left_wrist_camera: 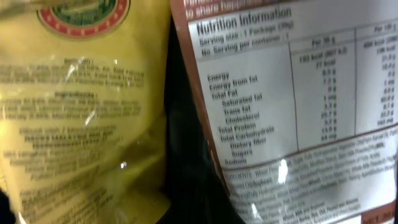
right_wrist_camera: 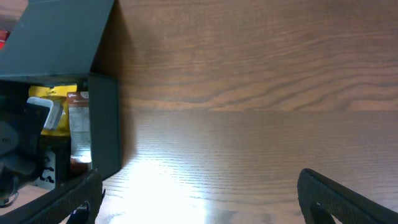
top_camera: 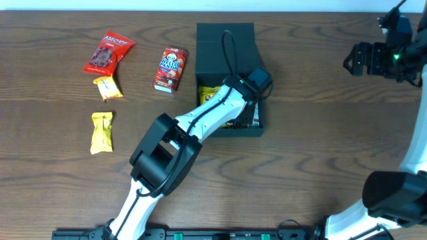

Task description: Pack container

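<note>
Looking down, I see the container (top_camera: 227,131) near the middle of the bench's (top_camera: 320,133) far edge, its flap open. My left gripper (top_camera: 255,81) sits inside it, fingers closed; on what, I cannot tell, with a yellow packet (left_wrist_camera: 81,124) and a brown packet (left_wrist_camera: 292,93) right beneath. My right gripper (right_wrist_camera: 199,208) gapes empty toward the far-right corner.

One container (top_camera: 225,43), two packets (left_wrist_camera: 74,112) (left_wrist_camera: 298,93) inside it, four snacks (top_camera: 108,53) (top_camera: 107,87) (top_camera: 101,132) (top_camera: 171,69) outside, two arms (top_camera: 200,123) (top_camera: 393,57).

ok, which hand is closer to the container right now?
Left. The left hand is down inside the container, over the snack packets. The right hand hangs far off to the container's right, well apart from it.
</note>
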`<state>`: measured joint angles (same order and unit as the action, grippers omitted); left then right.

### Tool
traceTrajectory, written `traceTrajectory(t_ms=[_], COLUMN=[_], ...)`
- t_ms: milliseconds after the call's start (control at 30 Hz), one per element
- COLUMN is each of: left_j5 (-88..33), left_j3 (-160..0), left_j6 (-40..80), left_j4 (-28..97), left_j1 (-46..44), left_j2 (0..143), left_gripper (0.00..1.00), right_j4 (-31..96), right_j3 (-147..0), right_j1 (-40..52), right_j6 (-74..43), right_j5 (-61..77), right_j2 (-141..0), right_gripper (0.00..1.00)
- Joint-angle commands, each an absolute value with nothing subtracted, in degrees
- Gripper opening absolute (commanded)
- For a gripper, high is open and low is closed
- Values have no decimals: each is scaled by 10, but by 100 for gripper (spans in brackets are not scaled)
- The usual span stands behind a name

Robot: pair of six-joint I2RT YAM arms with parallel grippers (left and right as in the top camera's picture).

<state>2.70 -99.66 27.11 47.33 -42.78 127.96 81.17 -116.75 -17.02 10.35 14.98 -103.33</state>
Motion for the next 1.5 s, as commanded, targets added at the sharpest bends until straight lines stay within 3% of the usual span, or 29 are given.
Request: traceTrajectory(t_ms=[0,433,667,933,1467], left_j5=[15,170,115,24,14], left_j3=[-994,-1000,-999,-996,-995], left_j6=[261,232,234,248,249], left_j4=[467,484,404,409,420], left_j1=[-428,-425,-423,-423,-423], left_j2=[1291,1221,1190,1227,1300], left_gripper=[6,6,6,6,6], right_j4=[813,814,815,814,812], right_j3=[-1170,-1170,-1170,-1170,-1170], right_j1=[-172,-172,-172,-172,-172], right_j6=[97,97,97,97,97], right_j5=[157,157,157,156,156], right_j2=[-1025,-1025,-1025,-1025,-1025], right_gripper=[99,99,99,99,99])
